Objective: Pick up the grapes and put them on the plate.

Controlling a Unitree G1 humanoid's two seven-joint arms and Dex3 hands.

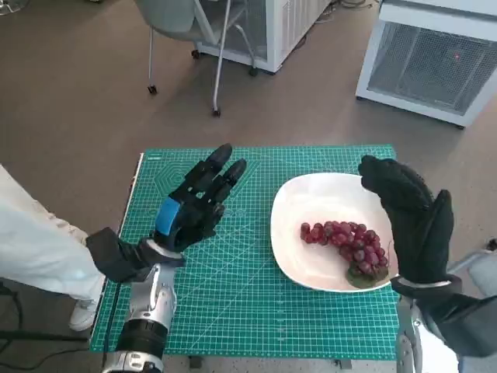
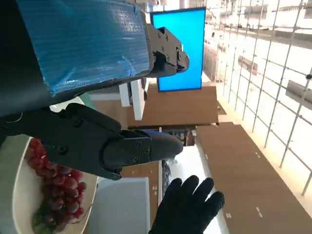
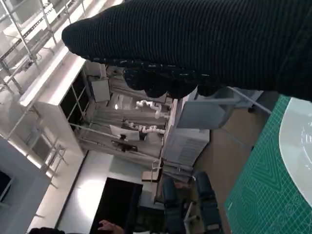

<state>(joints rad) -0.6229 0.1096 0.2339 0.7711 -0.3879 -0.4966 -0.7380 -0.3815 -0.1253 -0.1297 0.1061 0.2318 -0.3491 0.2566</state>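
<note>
Confirming placement: grapes (image 1: 346,242) on plate (image 1: 299,203), both hands released.

Lying inside the white plate toward its right-hand rim, red bunch with green stem end nearest the robot; plate resting on green cutting mat (image 1: 233,299). Left hand (image 1: 196,203) raised over the mat beside the plate, fingers apart, grasping nothing. Right hand (image 1: 409,216) raised at the plate's right edge, fingers spread, likewise empty (glove seen from the left wrist view with fingers splayed). Judged as the closing step: placing appears done, with only withdrawal remaining. Calling next for lifting both hands up and away, keeping the right clear of the plate rim to avoid nudging plate or fruit.
</note>
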